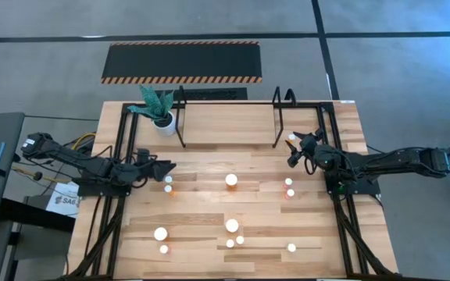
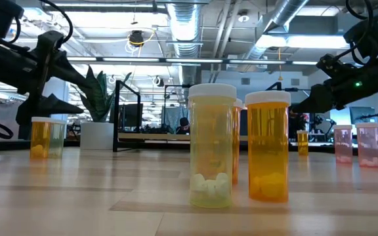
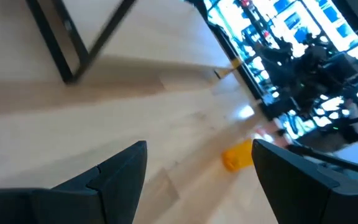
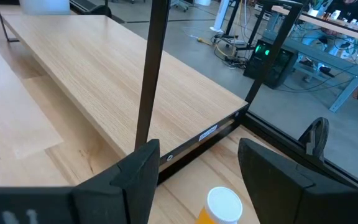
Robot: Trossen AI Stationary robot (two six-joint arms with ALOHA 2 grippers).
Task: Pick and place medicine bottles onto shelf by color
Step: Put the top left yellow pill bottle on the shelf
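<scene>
Looking past the right gripper [image 4: 194, 180], you see its fingers spread and empty, with an orange bottle [image 4: 219, 208] standing upright just ahead between them, beside the shelf [image 4: 104, 81] end. Your right arm is the nearer one. The left gripper [image 1: 165, 166] waits spread, near two other bottles.

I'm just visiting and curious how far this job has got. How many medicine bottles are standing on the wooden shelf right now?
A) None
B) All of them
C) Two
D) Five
A: in the high view the shelf board is bare between its black uprights, and the medicine bottles all stand on the table in front of it; the nearest one sits just outside the shelf's right end, by the right gripper.
</scene>
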